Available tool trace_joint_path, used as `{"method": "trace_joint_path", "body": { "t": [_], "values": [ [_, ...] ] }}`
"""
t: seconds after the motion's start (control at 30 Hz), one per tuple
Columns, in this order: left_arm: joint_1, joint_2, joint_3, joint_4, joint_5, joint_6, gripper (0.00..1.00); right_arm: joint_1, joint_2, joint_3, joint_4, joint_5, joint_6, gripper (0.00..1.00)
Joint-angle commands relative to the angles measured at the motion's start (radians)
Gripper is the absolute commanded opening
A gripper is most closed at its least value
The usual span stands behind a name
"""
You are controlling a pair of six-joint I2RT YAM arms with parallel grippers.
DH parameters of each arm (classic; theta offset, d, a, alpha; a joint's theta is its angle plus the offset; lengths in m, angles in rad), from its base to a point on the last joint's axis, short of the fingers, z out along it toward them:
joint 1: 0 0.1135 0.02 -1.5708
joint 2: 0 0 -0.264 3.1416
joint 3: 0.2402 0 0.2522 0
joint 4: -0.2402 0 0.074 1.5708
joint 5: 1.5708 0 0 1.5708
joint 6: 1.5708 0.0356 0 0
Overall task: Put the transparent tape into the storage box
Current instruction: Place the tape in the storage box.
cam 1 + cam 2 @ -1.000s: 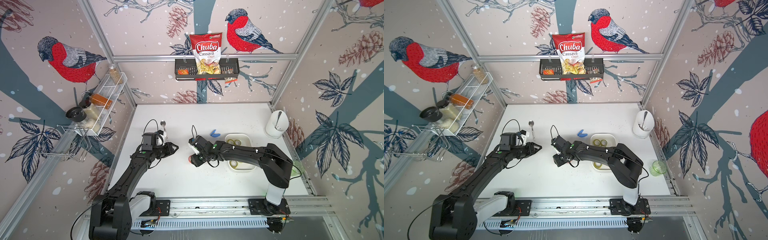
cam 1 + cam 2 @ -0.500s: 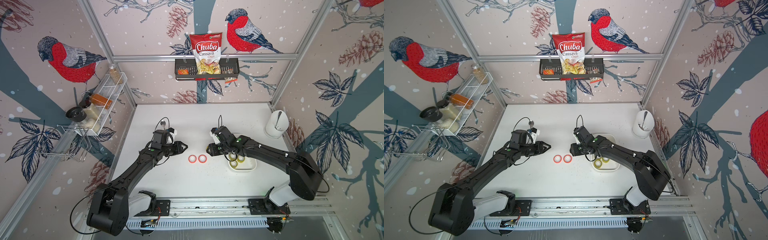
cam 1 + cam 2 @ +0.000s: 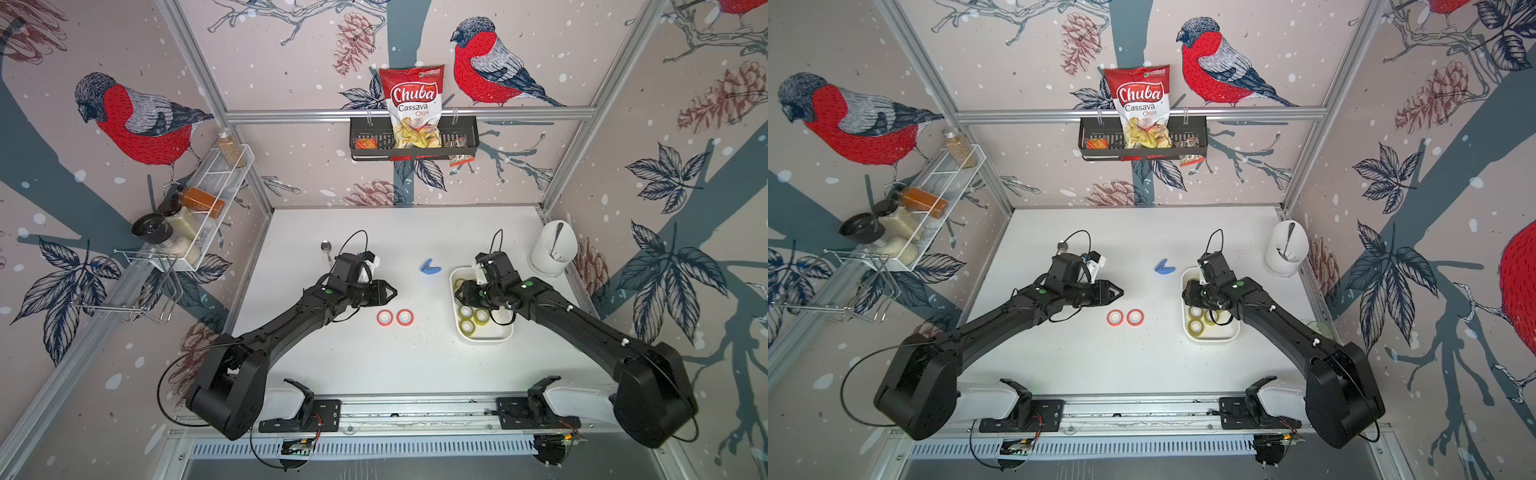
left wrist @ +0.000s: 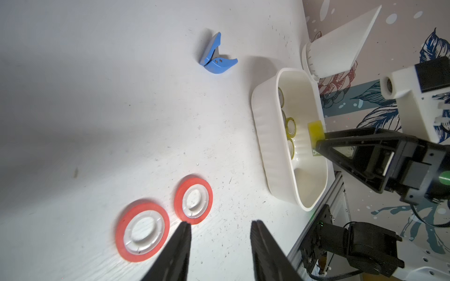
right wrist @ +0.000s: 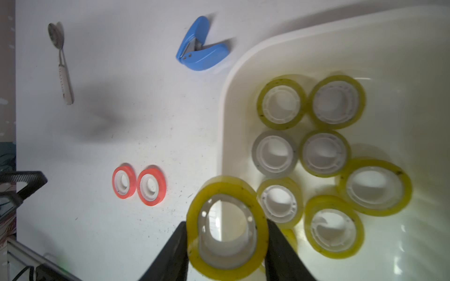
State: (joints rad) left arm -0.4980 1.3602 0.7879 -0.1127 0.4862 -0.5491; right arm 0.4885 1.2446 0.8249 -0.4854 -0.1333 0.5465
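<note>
My right gripper [image 5: 227, 222] is shut on a yellowish transparent tape roll [image 5: 227, 194], gripped across its outer edge. The roll hangs over the left rim of the white storage box [image 5: 226, 102], partly above the table. Several more such rolls [image 5: 337, 102] lie flat inside. In both top views the box [image 3: 486, 340] [image 3: 1212, 338] sits right of centre, with the right gripper [image 3: 462, 293] above its left side. My left gripper [image 4: 220, 222] [image 3: 394, 292] is open and holds nothing, well above the table beside two red tape rolls [image 4: 193, 199] [image 3: 385, 317].
A blue clip-shaped tool [image 3: 429, 267] lies behind the red rolls. A spoon [image 3: 326, 249] lies at the back left, by the left arm. A tall white cup [image 3: 554, 249] stands behind the box at the right wall. A black basket [image 3: 414, 143] hangs on the back wall.
Both arms have swung to the right. The right gripper has carried the tape roll from the table's middle to the box's left rim. The red rolls have come into sight.
</note>
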Motion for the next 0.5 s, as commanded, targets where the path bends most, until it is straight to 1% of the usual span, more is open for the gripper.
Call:
{"method": "trace_joint_path", "body": {
  "t": [0.0,0.1,0.2,0.47],
  "values": [
    [-0.03,0.036,0.035,0.056,-0.022,0.006,0.45,-0.056,-0.038,-0.023,-0.045,0.022,0.008,0.48],
    [-0.048,0.071,0.066,0.063,-0.023,0.01,0.45,-0.108,-0.05,-0.035,-0.047,0.012,-0.002,0.48],
    [-0.058,0.1,0.095,0.067,-0.031,0.012,0.45,-0.144,-0.022,-0.014,-0.044,0.014,-0.013,0.48],
    [-0.099,0.146,0.164,0.057,-0.056,0.009,0.45,-0.162,0.126,0.069,-0.016,0.069,-0.054,0.48]
  ]
}}
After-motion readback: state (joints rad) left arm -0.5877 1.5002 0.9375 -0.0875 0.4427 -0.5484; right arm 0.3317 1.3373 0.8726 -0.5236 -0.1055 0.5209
